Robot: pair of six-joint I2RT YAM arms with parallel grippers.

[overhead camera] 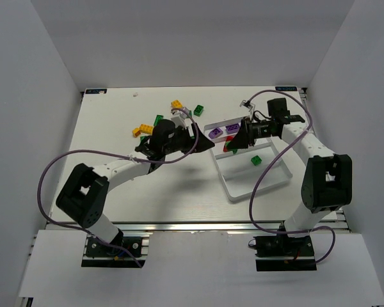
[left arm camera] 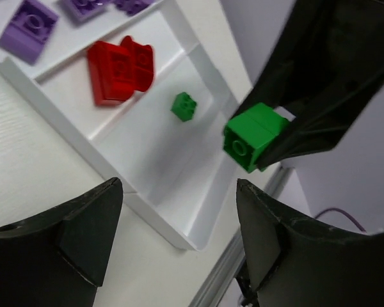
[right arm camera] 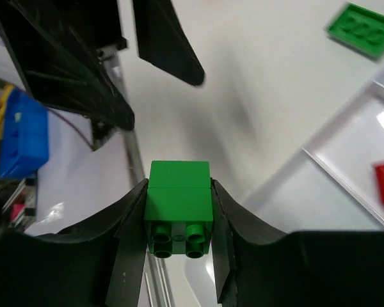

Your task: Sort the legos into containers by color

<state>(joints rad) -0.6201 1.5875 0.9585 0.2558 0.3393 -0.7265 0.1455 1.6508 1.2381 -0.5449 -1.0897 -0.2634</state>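
My right gripper (right arm camera: 179, 220) is shut on a green brick (right arm camera: 179, 192) and holds it above the white tray (overhead camera: 233, 192), near the tray's left side (overhead camera: 235, 142). The held brick also shows in the left wrist view (left arm camera: 255, 135). My left gripper (left arm camera: 179, 211) is open and empty, just left of the tray (overhead camera: 208, 144), facing the right gripper. In the tray lie purple bricks (left arm camera: 29, 29), two red bricks (left arm camera: 120, 69) in the compartment beside them, and a small green brick (left arm camera: 184, 106) in the one after that.
Loose bricks lie on the table behind the left arm: yellow-orange ones (overhead camera: 176, 103) (overhead camera: 141, 130) and green ones (overhead camera: 198, 109) (overhead camera: 158, 119). A flat green brick (right arm camera: 361, 29) lies outside the tray. White walls enclose the table.
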